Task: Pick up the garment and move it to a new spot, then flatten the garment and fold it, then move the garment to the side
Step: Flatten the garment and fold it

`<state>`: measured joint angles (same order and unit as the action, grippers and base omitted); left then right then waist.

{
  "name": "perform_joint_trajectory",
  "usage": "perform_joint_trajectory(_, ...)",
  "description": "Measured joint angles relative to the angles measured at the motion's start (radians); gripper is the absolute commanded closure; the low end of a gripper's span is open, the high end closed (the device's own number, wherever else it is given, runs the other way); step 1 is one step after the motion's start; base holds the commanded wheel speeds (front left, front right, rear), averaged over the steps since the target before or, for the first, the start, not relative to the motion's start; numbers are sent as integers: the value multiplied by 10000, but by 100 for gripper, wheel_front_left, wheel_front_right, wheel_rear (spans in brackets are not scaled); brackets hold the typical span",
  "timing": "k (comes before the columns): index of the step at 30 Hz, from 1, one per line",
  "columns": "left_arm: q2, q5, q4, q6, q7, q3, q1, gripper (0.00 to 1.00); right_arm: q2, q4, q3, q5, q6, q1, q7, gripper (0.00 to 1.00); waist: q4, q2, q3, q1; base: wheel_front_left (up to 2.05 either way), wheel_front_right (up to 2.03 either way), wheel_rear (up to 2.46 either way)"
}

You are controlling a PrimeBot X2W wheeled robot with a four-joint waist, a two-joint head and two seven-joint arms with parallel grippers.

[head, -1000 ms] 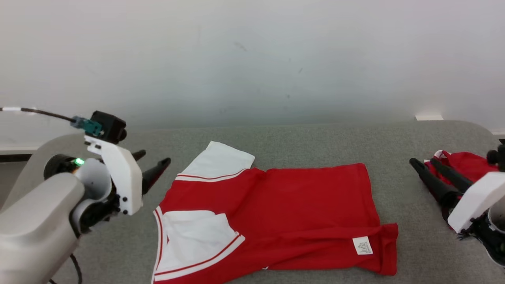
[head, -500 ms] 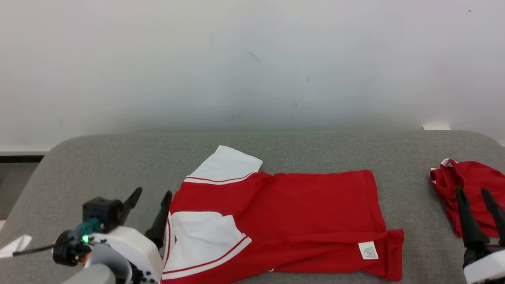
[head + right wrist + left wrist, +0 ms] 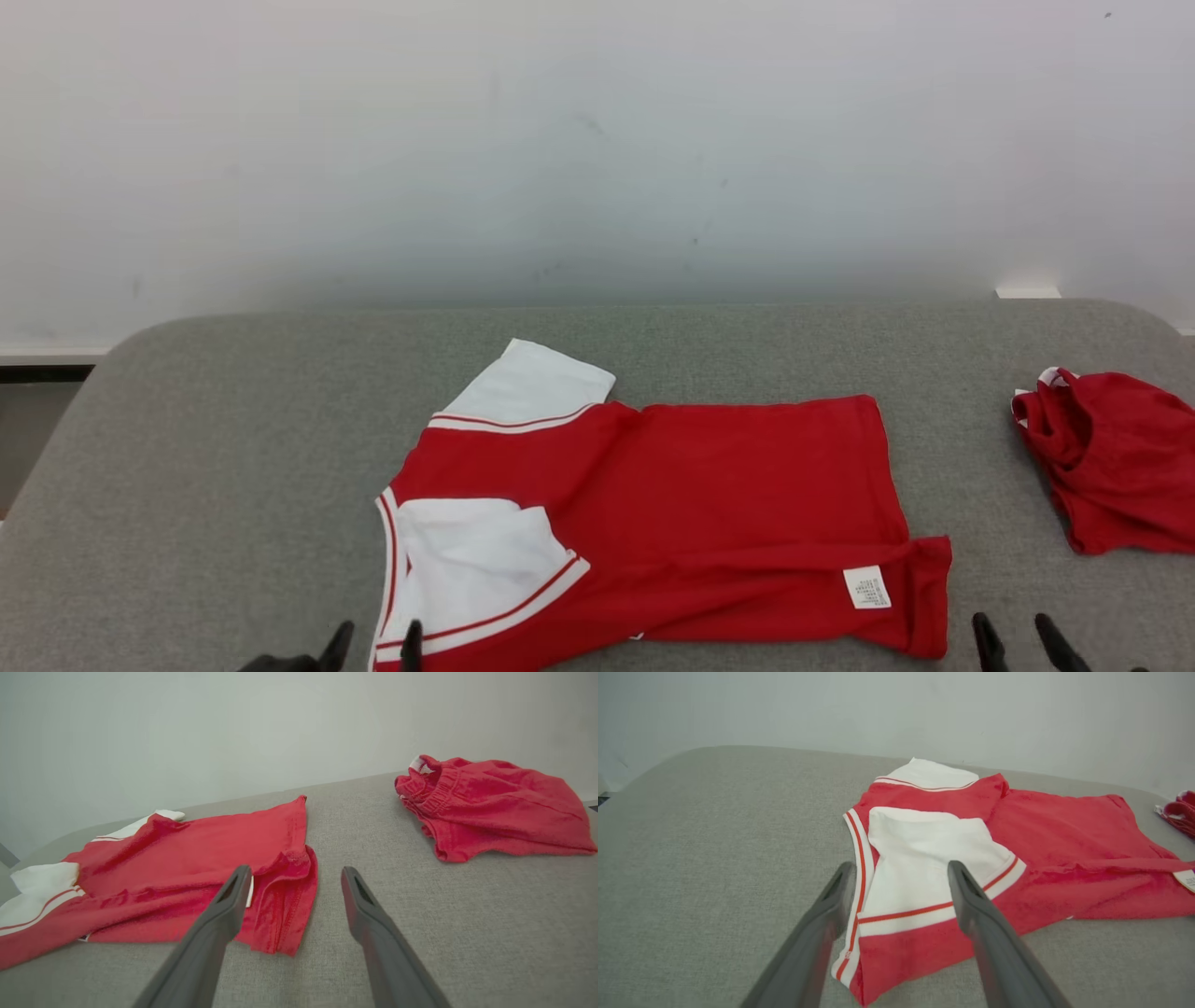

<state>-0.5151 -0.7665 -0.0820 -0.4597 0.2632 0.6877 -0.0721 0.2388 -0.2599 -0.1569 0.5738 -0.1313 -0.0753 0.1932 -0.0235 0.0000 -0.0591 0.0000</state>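
Garment (image 3: 709, 504) (red, white sleeves) lies partly folded on the grey table (image 3: 233, 448).

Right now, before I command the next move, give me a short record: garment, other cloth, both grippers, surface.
garment: red and white shirt, flat on table, near edge folded over, white label showing
other cloth: crumpled red shorts, far right, apart from shirt
left gripper: open, empty, straddling shirt's near left corner; contact unclear
right gripper: open, empty, just right of shirt's near right corner
surface: grey padded table
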Motion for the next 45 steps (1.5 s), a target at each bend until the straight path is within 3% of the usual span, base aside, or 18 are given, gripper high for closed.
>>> perform_joint_trajectory(6,472,105,-1394,897,-31,374,159,0,-295,-1005,-393,-295,-2,634,-623,0,42,0,54,0,0,0,0)
perform_joint_trajectory(20,1160,-27,-3741,2023,-431,817,-906,0,-675,-3682,-974,-568,-4,2177,-1310,0,294,1,245,0,0,0,0)
perform_joint_trajectory(21,1210,-33,-3866,2063,-428,830,-961,4,-704,-3789,-1032,-562,-4,2246,-1300,0,290,0,251,0,0,0,0)
perform_joint_trajectory(24,1335,-33,-4008,2163,-362,813,-1097,44,-729,-4084,-1246,-485,-4,2463,-1214,2,269,0,280,0,0,0,0)
perform_joint_trajectory(26,1384,-33,-4057,2203,-303,752,-1116,64,-742,-4341,-1338,-401,-4,2608,-1204,27,265,0,291,0,0,0,0)
perform_joint_trajectory(27,1404,-35,-4098,2219,-255,715,-1116,84,-738,-4491,-1384,-374,-4,2668,-1202,51,269,0,298,0,0,0,0)
perform_joint_trajectory(28,1425,-48,-4163,2228,-249,700,-1118,100,-742,-4614,-1432,-345,-4,2718,-1197,55,278,0,304,0,0,0,0)
perform_joint_trajectory(29,1442,-77,-4226,2259,-245,706,-1120,100,-746,-4736,-1480,-286,-4,2773,-1152,62,292,0,305,0,0,0,0)
perform_joint_trajectory(31,1457,-90,-4349,2326,-240,702,-1128,100,-757,-4943,-1588,-211,-4,2868,-1108,100,318,0,306,0,0,0,0)
perform_joint_trajectory(37,1402,-94,-4474,2391,-155,581,-1271,100,-640,-5185,-1795,0,-4,3126,-554,100,414,0,279,0,0,0,0)
perform_joint_trajectory(45,918,-61,-3927,2293,-73,351,-1054,100,357,-4460,-2217,-2,-6,2950,-65,100,427,0,201,0,0,0,0)
